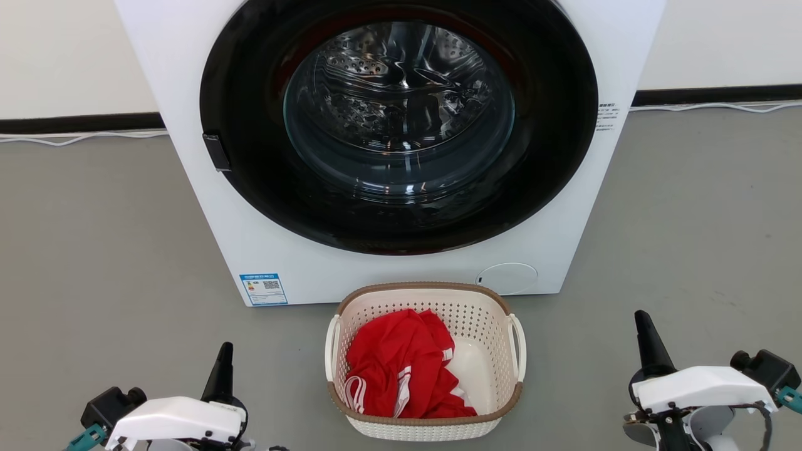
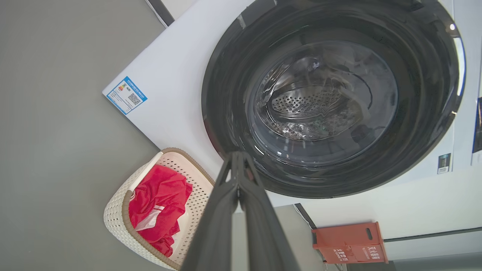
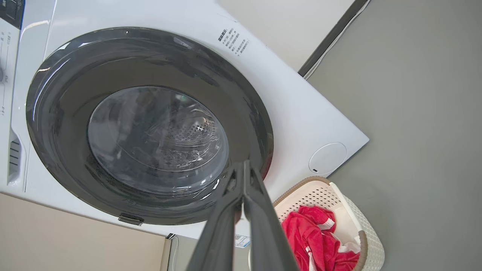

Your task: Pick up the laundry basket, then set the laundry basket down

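The basket point(image 1: 482, 316) sits on the floor point(image 1: 94, 250), long axis left-to-right, one handle facing each side. The left end effector point(image 1: 225, 352) and the right end effector point(image 1: 643, 321) flank it, pinched closed and empty, the left seemingly nearer.

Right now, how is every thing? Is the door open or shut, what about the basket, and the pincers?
Door, shut.
Basket, upright on the floor, not held.
Red cloth, crumpled inside the basket.
Left pincer, shut, empty.
Right pincer, shut, empty.
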Robot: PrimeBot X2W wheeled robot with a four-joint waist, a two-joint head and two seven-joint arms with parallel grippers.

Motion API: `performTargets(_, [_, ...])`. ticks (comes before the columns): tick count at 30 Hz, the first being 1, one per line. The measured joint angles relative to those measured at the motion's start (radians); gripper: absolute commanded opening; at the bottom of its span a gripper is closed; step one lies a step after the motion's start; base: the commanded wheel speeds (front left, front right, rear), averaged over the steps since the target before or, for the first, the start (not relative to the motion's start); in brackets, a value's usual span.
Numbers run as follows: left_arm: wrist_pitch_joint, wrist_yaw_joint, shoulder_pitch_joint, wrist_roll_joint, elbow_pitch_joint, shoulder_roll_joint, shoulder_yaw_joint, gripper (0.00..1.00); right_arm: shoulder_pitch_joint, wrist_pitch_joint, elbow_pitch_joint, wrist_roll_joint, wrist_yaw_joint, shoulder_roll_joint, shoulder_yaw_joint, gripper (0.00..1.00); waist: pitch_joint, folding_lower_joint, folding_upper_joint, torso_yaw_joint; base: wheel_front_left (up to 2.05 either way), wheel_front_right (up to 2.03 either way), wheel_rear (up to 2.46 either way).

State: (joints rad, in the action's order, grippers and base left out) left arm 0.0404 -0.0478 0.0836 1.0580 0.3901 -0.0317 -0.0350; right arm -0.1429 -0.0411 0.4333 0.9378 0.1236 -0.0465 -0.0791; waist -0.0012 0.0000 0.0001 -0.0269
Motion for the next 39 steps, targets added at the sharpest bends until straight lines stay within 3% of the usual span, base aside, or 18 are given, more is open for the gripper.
performTargets(39, [-0.112,-0.051,0.000,0.410,-0.085,-0.002,-0.035,0.00,0.039,0.112,-0.115,0.502,0.000,0.000,-0.042,0.00,0.003,0.0000,0.0000,0.021,0.00,0.00,0.00])
